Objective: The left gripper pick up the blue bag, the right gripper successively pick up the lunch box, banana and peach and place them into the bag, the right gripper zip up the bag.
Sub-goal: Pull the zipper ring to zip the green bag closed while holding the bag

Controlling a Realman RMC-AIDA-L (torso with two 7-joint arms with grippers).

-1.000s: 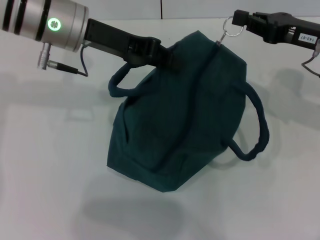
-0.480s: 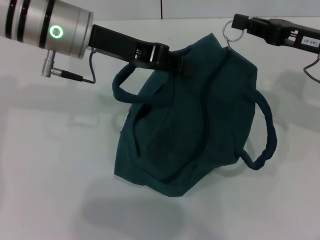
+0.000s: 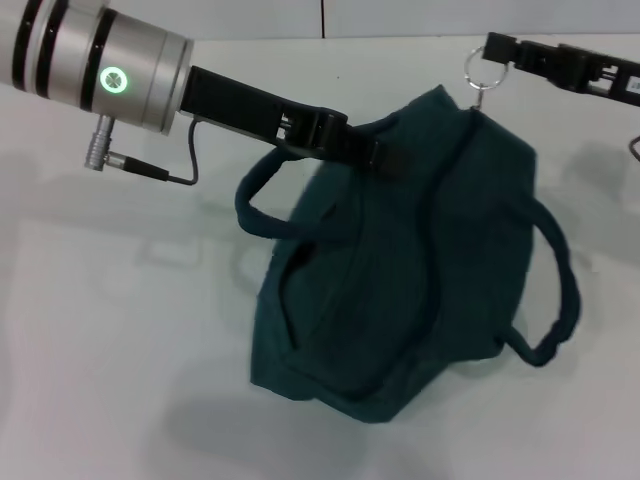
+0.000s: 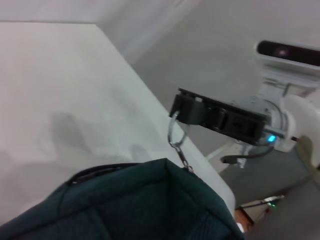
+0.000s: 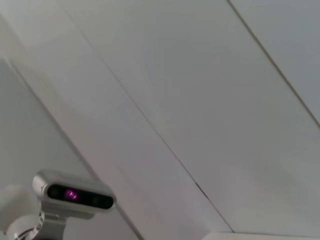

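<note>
A: Head view first — how do the arms sit?

B: The left gripper [image 3: 385,160] reaches in from the desk's [image 3: 110,330] far left corner, arm angled down toward the middle, fingers clamped on the top edge of the blue bag [image 3: 400,290]. The bag hangs tilted, zipped shut, its lower end near the desk's front edge, one strap looped out on each side.

A: And the right?

B: The right gripper [image 3: 495,47] comes in level along the far edge, fingers pinched on the zipper ring [image 3: 479,70] at the bag's upper corner.

A: Do the wrist cameras add anything?

B: The left wrist view shows that ring hooked in the right gripper's tip, its short chain running down to the bag. The right wrist view shows only wall and the left wrist camera [image 5: 72,194].
</note>
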